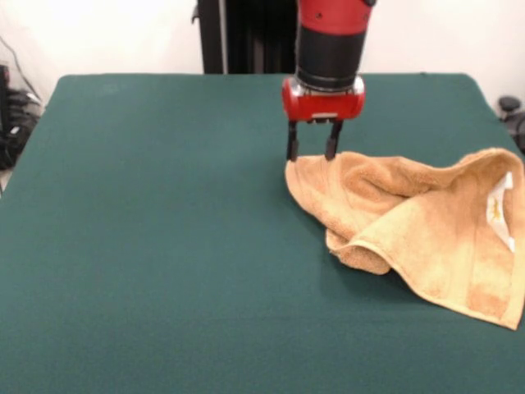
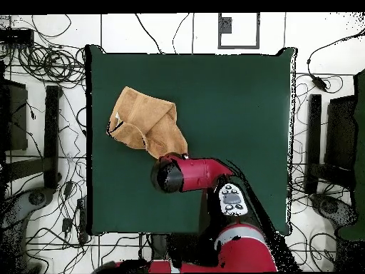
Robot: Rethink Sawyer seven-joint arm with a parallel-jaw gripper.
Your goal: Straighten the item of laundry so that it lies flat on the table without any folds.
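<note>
A dark green table (image 1: 164, 246) fills the front view, with a pale wall and the robot's black pedestal behind it; from overhead, cables lie on the white floor all round it. The gripper (image 1: 312, 153) hangs straight down from the red and black arm, its two black fingers (image 1: 292, 144) standing almost fully open, with their tips at the far corner of the towel (image 1: 418, 230). They do not pinch the cloth; whether they touch its edge cannot be told. In the front view the towel spreads from just below the fingertips away to the right and toward the camera, reaching the picture's right edge. In the overhead view the towel (image 2: 145, 123) lies beside the wrist, up and to the left of it. The tan-orange terry cloth is crumpled, not flat: one edge is folded over on itself, ridges run across the middle, and a small white label (image 1: 499, 209) shows near its right side.
</note>
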